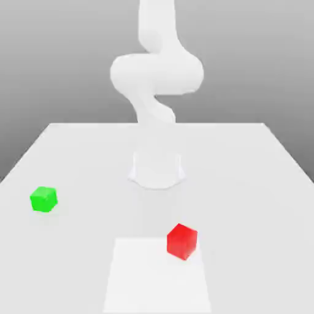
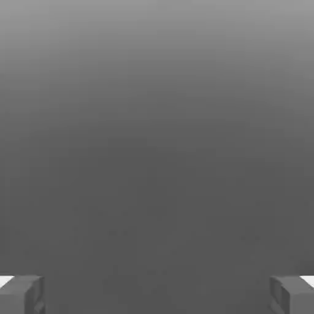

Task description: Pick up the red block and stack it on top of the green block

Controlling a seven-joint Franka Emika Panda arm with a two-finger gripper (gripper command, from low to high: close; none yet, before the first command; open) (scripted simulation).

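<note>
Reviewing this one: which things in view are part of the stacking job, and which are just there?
Part of the job:
- red block, to be picked up
- green block, to be stacked on
- gripper, open and empty

Just there:
- white table, the surface under everything
- brighter white patch, partly behind the red block

The worktop (image 1: 245, 184) is pale, and a brighter white patch (image 1: 153, 282) lies on it, toward the exterior view's bottom edge. Behind the worktop stands a grey backdrop (image 1: 245, 67), lighter above and darker lower down.
</note>
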